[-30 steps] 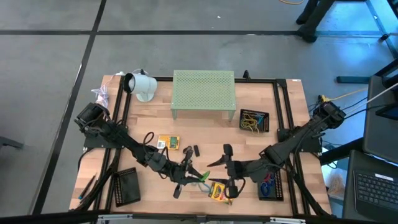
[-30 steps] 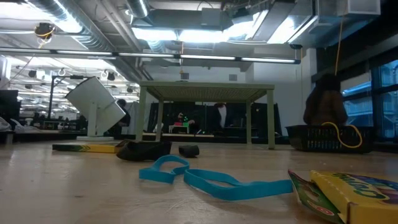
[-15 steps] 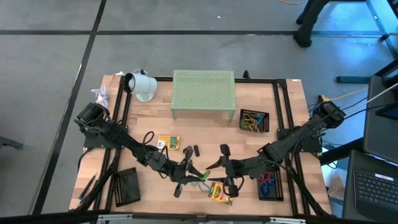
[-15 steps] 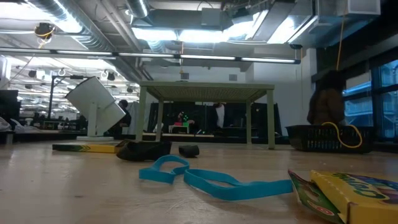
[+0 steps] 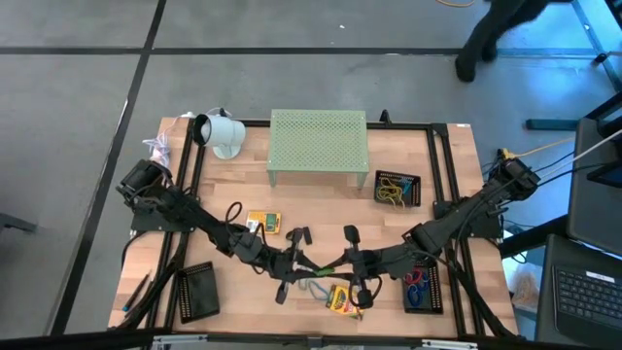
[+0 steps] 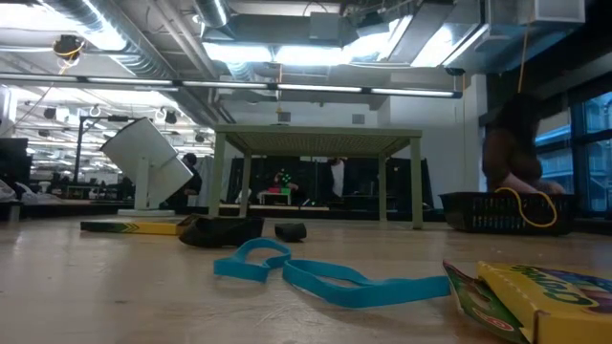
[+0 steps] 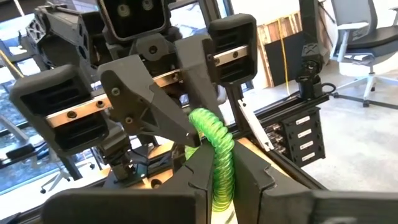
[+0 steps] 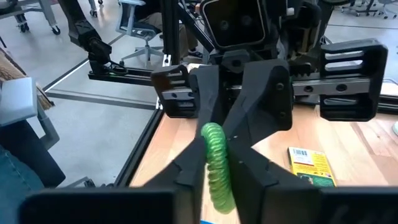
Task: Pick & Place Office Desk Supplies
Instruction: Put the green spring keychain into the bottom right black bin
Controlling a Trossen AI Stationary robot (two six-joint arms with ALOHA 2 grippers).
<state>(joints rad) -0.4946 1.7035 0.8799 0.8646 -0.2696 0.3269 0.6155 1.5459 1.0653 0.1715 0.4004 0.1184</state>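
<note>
A green coiled loop (image 5: 326, 267) hangs in the air over the table's near middle, between my two grippers. My left gripper (image 5: 305, 263) is shut on it from the left, and my right gripper (image 5: 340, 262) is shut on it from the right. Their tips face each other closely. Under them a blue rubber band (image 6: 325, 277) lies flat on the wood beside a yellow-and-green crayon box (image 5: 340, 298). A second crayon box (image 5: 263, 224) and small black clips (image 5: 294, 234) lie farther back. The low view shows neither gripper. My left gripper pinches the green loop's coiled strand (image 7: 219, 175) between its two fingers, coming about level from the table's left. The loop is clear of the table. My right gripper pinches the same strand a little farther along (image 8: 217, 177), between its two fingers, level from the table's right.
A pale green perforated stand (image 5: 318, 146) and a white lamp-like object (image 5: 219, 133) stand at the back. Black trays sit at the back right (image 5: 397, 188), near right (image 5: 421, 290) and near left (image 5: 197, 290). A person (image 6: 512, 153) shows beyond the table.
My left gripper has moved the green loop a little toward the far edge. My right gripper's fingers have shut on the loop.
</note>
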